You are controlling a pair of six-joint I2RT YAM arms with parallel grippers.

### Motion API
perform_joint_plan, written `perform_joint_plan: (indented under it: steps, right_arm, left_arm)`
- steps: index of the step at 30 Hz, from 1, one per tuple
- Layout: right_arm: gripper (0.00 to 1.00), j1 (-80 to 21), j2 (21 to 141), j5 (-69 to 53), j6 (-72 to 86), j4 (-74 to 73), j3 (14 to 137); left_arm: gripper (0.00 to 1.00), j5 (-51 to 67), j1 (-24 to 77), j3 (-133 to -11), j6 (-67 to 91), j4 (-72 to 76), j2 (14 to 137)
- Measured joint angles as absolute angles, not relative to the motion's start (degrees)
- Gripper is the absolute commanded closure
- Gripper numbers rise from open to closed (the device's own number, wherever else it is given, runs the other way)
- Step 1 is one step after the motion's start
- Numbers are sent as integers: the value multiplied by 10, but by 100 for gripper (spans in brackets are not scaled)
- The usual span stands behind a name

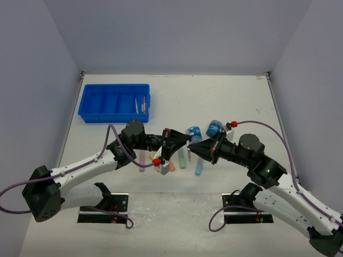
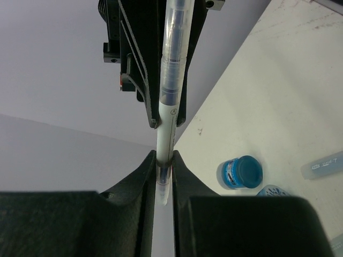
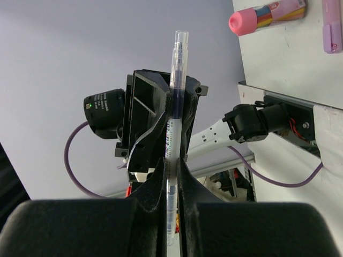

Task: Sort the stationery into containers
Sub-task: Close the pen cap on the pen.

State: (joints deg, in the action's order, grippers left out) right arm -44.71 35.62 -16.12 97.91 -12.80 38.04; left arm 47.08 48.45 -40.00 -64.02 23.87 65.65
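Note:
A thin clear pen (image 2: 170, 80) is held in the air between both arms. My left gripper (image 2: 164, 158) is shut on its pale tip end, with both jaws against the barrel. My right gripper (image 3: 172, 163) is shut on the same pen (image 3: 177, 69) further along. In the top view the two grippers meet tip to tip, the left gripper (image 1: 184, 140) facing the right gripper (image 1: 195, 149), above the loose stationery. The blue tray (image 1: 88, 107) stands at the far left with three pens (image 1: 140, 105) in its right compartment.
On the table under the grippers lie a purple marker (image 1: 142, 160), an orange marker (image 1: 171, 166), a green marker (image 1: 182, 158) and a blue marker (image 1: 199, 166). Two round blue tubs (image 1: 214, 128) (image 1: 193, 131) sit just beyond. A pink-capped bottle (image 3: 268, 13) lies nearby.

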Motion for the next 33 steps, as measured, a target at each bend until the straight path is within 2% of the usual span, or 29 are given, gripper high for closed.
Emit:
perform_joint_plan:
  steps: [2,4,7,10,12,16,23,26,33]
  right_arm:
    - [95,-447,356,-161,979,-129,380]
    - [82,-447,356,-161,979,-129,380]
    - [68,-447,353,-159,980,-128,381]
    - [47,-447,346,-156,979,-129,381]
    - [41,-447,340,-153,978,-128,381]
    - [37,-447,331,-145,979,-128,381]
    - [7,-445,321,-140,970,-129,380]
    - [1,-442,297,-123,951,-132,380]
    - [1,-433,217,5,828,-163,382]
  left_arm:
    - [100,472,484,-402,-642,234,657]
    - [100,473,484,-404,-643,229,657]
    - [100,475,485,-406,-642,219,657]
    - [100,477,487,-408,-642,209,657]
    - [100,478,488,-412,-642,203,657]
    - [100,480,488,-419,-641,192,658]
    - [100,476,488,-439,-618,172,658]
    - [100,467,488,-454,-593,162,658]
    - [100,434,488,-481,-475,152,656]
